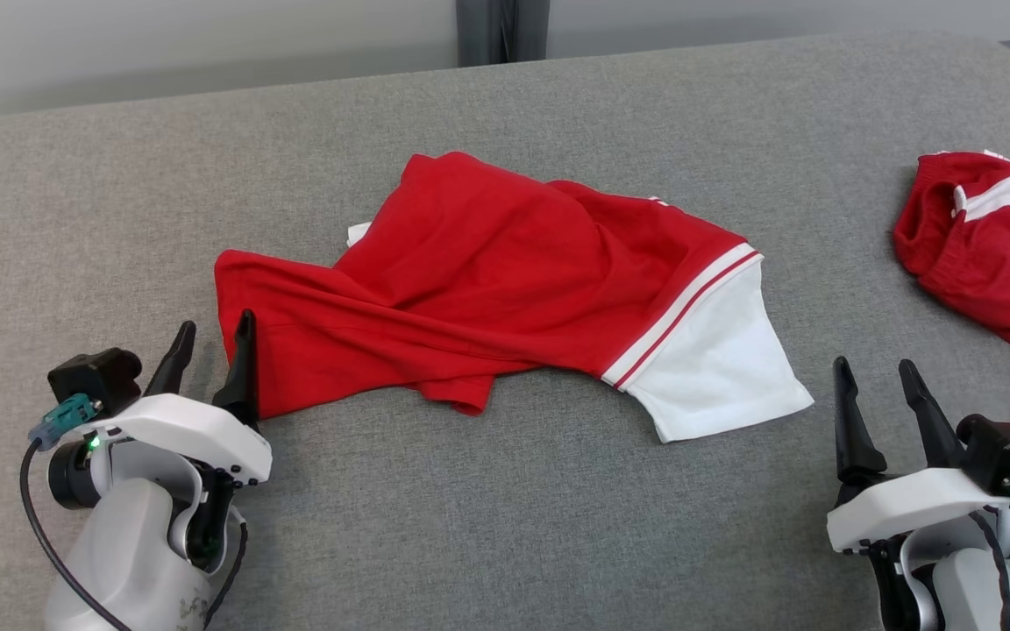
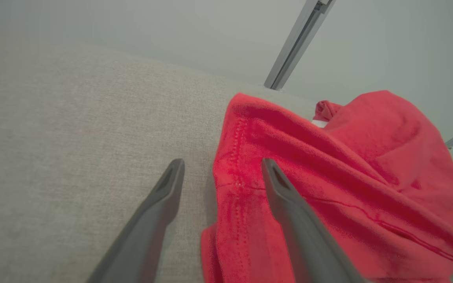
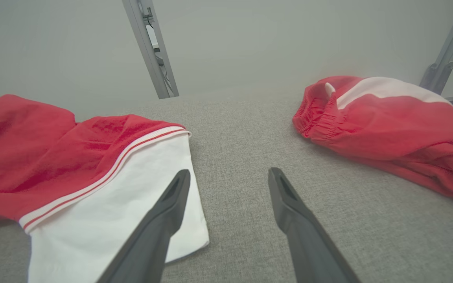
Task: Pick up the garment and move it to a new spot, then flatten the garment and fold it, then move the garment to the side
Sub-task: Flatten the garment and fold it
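Shirt (image 1: 505, 289): crumpled; we judge nothing done yet.
L gripper (image 1: 217, 320): released, astride its edge.
R gripper (image 1: 873, 362): released, empty.

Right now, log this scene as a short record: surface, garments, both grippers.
surface: grey fabric cushion
garment: red garment, crumpled, not yet folded, mid-surface
sleeve: white sleeve with red stripe trim, lying flat at the garment's right end
other clothing: second red-and-white garment, bunched at the far right
left gripper: open, astride the red garment's left hem, nothing gripped
right gripper: open, beside the white sleeve, holding nothing
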Motion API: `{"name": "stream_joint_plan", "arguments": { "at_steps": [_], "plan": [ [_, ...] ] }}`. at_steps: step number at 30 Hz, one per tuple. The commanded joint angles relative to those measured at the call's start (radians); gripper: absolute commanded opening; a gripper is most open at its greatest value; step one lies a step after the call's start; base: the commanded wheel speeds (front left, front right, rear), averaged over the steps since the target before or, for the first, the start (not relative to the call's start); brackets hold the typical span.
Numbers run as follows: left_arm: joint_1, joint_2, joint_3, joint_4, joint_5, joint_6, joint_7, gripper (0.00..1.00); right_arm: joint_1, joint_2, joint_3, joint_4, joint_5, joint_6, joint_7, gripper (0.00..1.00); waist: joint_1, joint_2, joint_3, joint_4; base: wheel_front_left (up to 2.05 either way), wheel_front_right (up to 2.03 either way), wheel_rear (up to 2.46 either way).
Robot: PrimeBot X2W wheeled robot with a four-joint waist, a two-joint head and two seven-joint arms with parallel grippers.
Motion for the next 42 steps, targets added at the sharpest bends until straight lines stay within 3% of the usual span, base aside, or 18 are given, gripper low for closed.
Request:
{"name": "stream_joint_plan", "arguments": {
  "at_steps": [1,9,11,12,13,14,17,32,42],
  "plan": [
    [-0.023,0.011,-0.027,0.02,-0.028,-0.004,0.009,1.0,-0.006,-0.001,-0.004,0.002,-0.005,0.0,-0.005,1.0,0.0,0.0,0.008,-0.007,0.0,0.0,0.0],
    [-0.055,0.033,-0.135,0.056,-0.126,-0.003,0.004,1.0,-0.014,0.002,-0.017,0.018,-0.012,0.0,-0.005,1.0,0.0,0.0,0.018,-0.007,0.0,0.0,0.0],
    [-0.059,0.038,-0.152,0.062,-0.141,-0.003,-0.005,0.81,-0.014,0.003,-0.023,0.023,-0.016,0.0,-0.005,1.0,0.0,0.0,0.016,-0.003,0.0,0.0,0.0],
    [-0.06,0.039,-0.161,0.066,-0.15,-0.003,-0.007,0.45,-0.014,0.003,-0.025,0.025,-0.019,0.0,-0.005,1.0,0.0,0.0,0.015,0.0,0.0,0.0,0.0],
    [-0.061,0.039,-0.169,0.068,-0.155,-0.003,-0.012,0.33,-0.014,0.004,-0.027,0.028,-0.02,0.0,-0.005,1.0,0.0,0.0,0.013,0.002,0.0,0.0,0.0],
    [-0.061,0.039,-0.169,0.068,-0.155,-0.003,-0.012,0.33,-0.014,0.004,-0.027,0.028,-0.02,0.0,-0.005,1.0,0.0,0.0,0.013,0.002,0.0,0.0,0.0],
    [-0.063,0.042,-0.192,0.073,-0.173,-0.003,-0.024,0.0,-0.018,0.005,-0.028,0.039,-0.022,0.0,-0.005,1.0,0.0,0.0,0.01,0.01,0.0,0.0,0.0],
    [-0.068,0.06,-0.239,0.034,-0.187,-0.003,-0.044,0.0,-0.062,-0.02,-0.02,0.158,0.057,0.0,0.028,1.0,0.0,0.0,0.024,0.043,0.0,0.0,0.0],
    [-0.04,0.048,-0.233,0.011,-0.162,-0.003,-0.044,0.0,-0.066,-0.034,0.095,0.208,0.208,0.0,0.081,1.0,0.0,0.0,0.025,0.069,0.0,0.0,0.0]
  ]
}}
